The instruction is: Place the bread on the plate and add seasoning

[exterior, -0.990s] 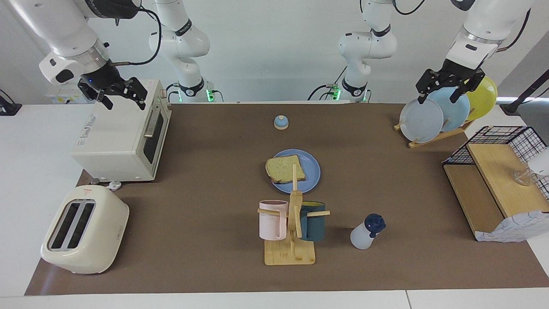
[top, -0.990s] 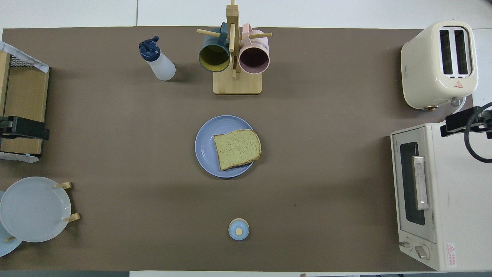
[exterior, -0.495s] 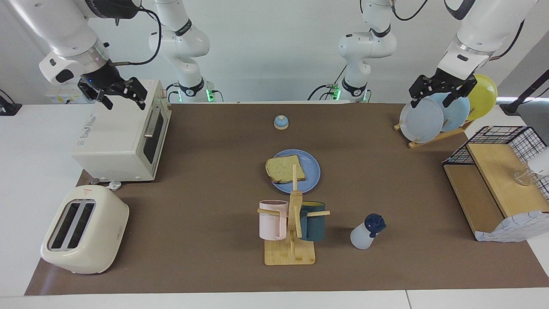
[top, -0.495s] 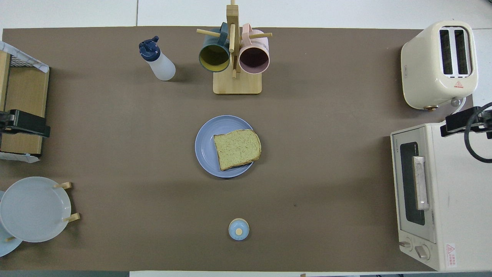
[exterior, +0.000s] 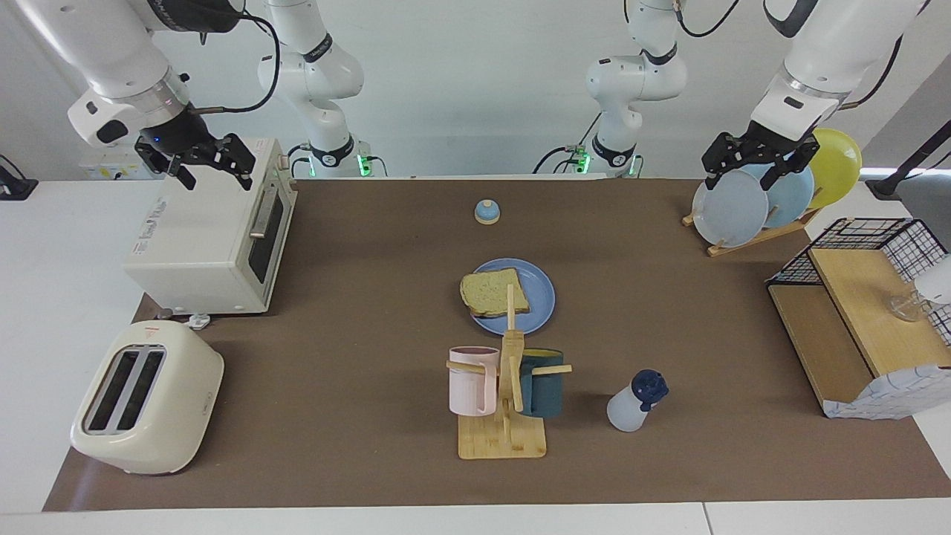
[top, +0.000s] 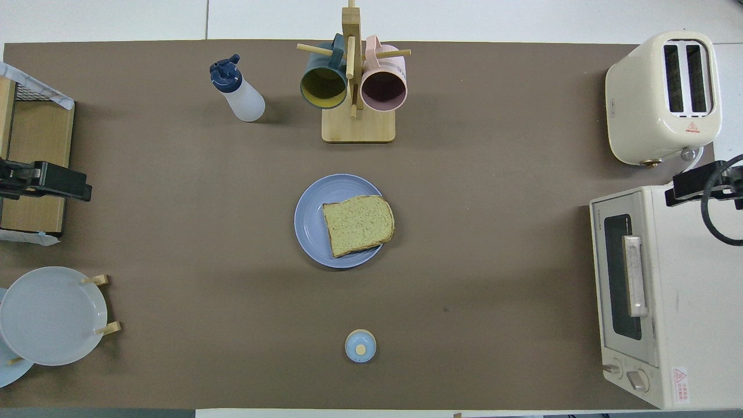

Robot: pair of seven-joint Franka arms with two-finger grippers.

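Note:
The bread lies flat on the blue plate in the middle of the table, overhanging the rim toward the right arm's end. The seasoning, a translucent white bottle with a navy cap, stands upright farther from the robots than the plate, beside the mug tree. My left gripper hangs open and holds nothing, high over the left arm's end of the table. My right gripper waits open and holds nothing, over the toaster oven.
A white toaster oven and a cream toaster fill the right arm's end. A wooden mug tree holds two mugs. A small blue bell sits nearer the robots. A plate rack and a wire-and-wood shelf stand at the left arm's end.
My left gripper has drifted a little toward the middle of the table. The right arm, bread, plate and bottle have not moved.

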